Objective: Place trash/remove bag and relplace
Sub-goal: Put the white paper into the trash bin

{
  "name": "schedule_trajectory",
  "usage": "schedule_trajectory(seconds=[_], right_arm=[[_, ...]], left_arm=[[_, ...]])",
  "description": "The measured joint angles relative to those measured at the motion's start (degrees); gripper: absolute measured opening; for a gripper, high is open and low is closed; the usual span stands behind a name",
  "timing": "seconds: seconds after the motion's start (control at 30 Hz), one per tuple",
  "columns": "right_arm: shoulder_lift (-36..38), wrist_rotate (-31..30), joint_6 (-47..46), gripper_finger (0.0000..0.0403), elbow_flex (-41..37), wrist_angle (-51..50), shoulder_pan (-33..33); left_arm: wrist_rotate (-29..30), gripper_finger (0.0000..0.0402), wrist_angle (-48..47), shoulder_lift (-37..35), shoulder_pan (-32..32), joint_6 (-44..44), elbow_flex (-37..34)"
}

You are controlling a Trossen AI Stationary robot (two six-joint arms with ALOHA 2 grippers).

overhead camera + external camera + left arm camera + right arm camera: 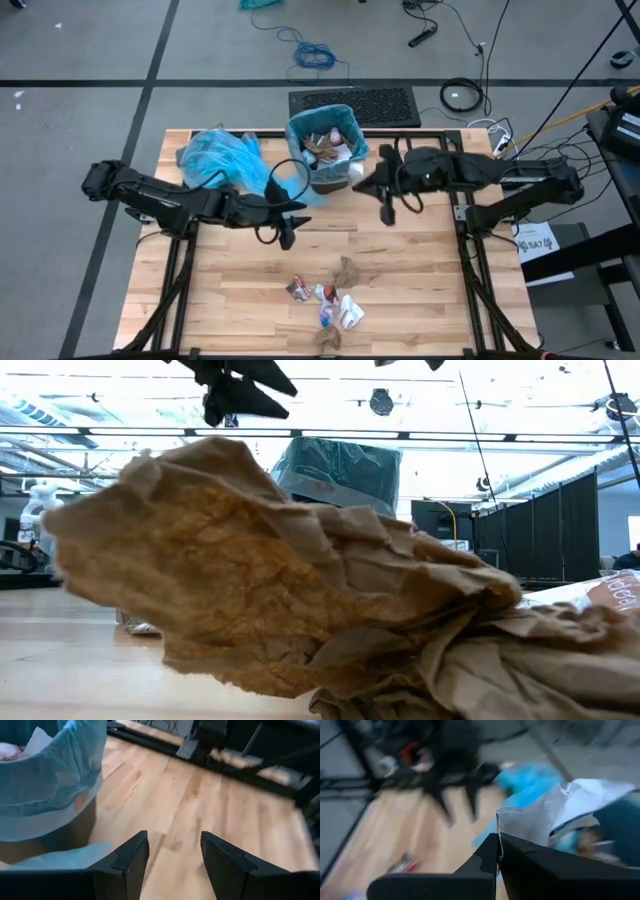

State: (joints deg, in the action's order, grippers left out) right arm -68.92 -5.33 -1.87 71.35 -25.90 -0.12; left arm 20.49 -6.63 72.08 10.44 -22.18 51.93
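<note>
Crumpled brown, white and coloured paper trash scraps (328, 297) lie clustered at the near middle of the wooden bench (230, 300); one brown wad (300, 600) fills the low view. More scraps sit in the blue-bag-lined bin (325, 148) at the far edge. Left pincer (287, 232) hovers near the bin's side, fingers (131, 857) released, empty. Right pincer (384, 212) hangs beside the bin, clenched shut. A loose blue plastic bag (218, 155) lies left of the bin.

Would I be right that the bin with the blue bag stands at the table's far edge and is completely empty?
Not quite: the bin does stand at the far edge of the table, but it is not empty. The high view shows paper scraps already inside it.
</note>
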Motion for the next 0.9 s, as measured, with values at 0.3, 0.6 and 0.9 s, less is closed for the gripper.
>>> schedule_trajectory(seconds=[0.3,0.6,0.9], right_arm=[[-6.1,4.8,-0.5,0.0000,0.0,10.0,-10.3],[-11.6,5.9,-0.5,0.0000,0.0,16.0,-16.5],[-14.5,5.2,-3.8,0.0002,0.0,18.5,-20.4]], left_arm=[[0.0,0.0182,0.1,-0.1,-1.5,3.2,-0.1],[0.0,0.0182,0.3,0.7,-1.5,3.2,-0.1],[0.0,0.0182,0.1,1.0,-1.4,3.1,-0.1]])
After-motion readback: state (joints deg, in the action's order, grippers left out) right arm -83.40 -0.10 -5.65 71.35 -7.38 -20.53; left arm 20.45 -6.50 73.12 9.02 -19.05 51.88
